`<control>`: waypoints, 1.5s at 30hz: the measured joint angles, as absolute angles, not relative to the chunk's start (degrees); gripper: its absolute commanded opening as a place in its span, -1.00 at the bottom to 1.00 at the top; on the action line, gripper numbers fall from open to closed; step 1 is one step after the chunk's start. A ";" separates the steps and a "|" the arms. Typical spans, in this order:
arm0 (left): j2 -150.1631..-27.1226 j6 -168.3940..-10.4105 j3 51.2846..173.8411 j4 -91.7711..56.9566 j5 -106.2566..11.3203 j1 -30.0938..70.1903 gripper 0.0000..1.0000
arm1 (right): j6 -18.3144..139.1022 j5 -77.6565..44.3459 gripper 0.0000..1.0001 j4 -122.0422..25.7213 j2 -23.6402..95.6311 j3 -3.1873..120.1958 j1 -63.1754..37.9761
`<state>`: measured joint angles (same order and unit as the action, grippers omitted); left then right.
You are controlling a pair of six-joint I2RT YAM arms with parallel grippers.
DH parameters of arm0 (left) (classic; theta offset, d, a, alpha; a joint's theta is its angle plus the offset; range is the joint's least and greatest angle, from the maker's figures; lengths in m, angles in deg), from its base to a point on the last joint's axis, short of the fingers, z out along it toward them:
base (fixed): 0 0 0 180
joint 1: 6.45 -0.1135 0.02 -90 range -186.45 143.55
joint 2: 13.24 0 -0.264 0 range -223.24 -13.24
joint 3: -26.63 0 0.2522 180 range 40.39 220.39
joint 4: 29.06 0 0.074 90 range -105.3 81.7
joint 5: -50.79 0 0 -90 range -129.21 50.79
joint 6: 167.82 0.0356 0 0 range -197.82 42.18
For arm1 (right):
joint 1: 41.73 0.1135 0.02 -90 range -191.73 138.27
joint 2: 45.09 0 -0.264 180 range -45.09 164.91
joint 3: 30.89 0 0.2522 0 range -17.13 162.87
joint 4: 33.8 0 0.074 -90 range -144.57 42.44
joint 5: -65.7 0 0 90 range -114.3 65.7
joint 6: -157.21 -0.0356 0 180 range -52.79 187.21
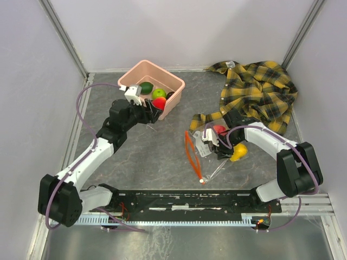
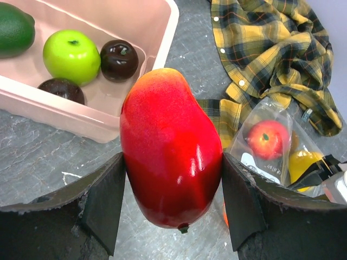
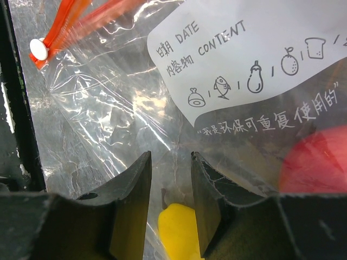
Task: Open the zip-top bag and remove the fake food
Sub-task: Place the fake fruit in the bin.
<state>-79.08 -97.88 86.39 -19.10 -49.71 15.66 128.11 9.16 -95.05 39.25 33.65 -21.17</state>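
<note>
The zip-top bag (image 1: 205,157) lies on the table (image 1: 162,157) in front of the right arm, right next to the plaid shirt (image 1: 260,86). Can make out its mouth in the top view. The right wrist view cuts most of it off, so it's just crinkly clear film, the orange-red zip strip (image 3: 59,27) and a white label. A red fruit (image 2: 267,138) and a yellow one (image 3: 179,233) sit inside. The right gripper (image 3: 169,179) is down on the film, jaws partly open, and honestly I can't tell if it's pinching anything. The left gripper (image 2: 171,216) is clamped on a big red-orange fruit (image 2: 171,146) near the pink tub (image 2: 81,116), which holds light green, dark green and brown fruits.
</note>
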 measured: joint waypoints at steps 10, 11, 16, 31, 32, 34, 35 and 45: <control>-83.54 -99.73 88.45 -23.12 -49.99 13.03 -0.43 | 128.13 9.51 -0.14 -95.27 39.25 33.65 -21.17; -83.98 -99.82 88.80 -23.42 -50.02 12.86 -0.42 | 128.13 9.57 -0.14 -95.29 39.25 33.65 -21.17; -87.34 -99.93 91.44 -24.82 -50.02 12.36 -0.40 | 128.16 9.64 -0.14 -95.36 39.25 33.65 -21.17; -96.57 -100.02 98.96 -26.24 -49.91 10.83 -0.31 | 128.18 9.77 -0.14 -95.68 39.18 33.76 -21.17; -97.03 -100.06 99.31 -26.31 -49.93 10.70 -0.29 | 128.18 9.77 -0.13 -95.68 39.10 33.76 -21.17; -97.88 -100.08 99.86 -26.33 -49.93 10.46 -0.26 | 128.18 9.79 -0.13 -95.73 38.86 33.76 -21.17; -98.23 -100.11 100.07 -26.33 -49.93 10.30 -0.22 | 128.18 9.81 -0.13 -95.77 38.79 33.76 -21.17; -103.17 -100.83 104.23 -25.50 -49.34 8.44 0.99 | 128.40 9.81 -0.13 -96.12 38.22 33.81 -21.17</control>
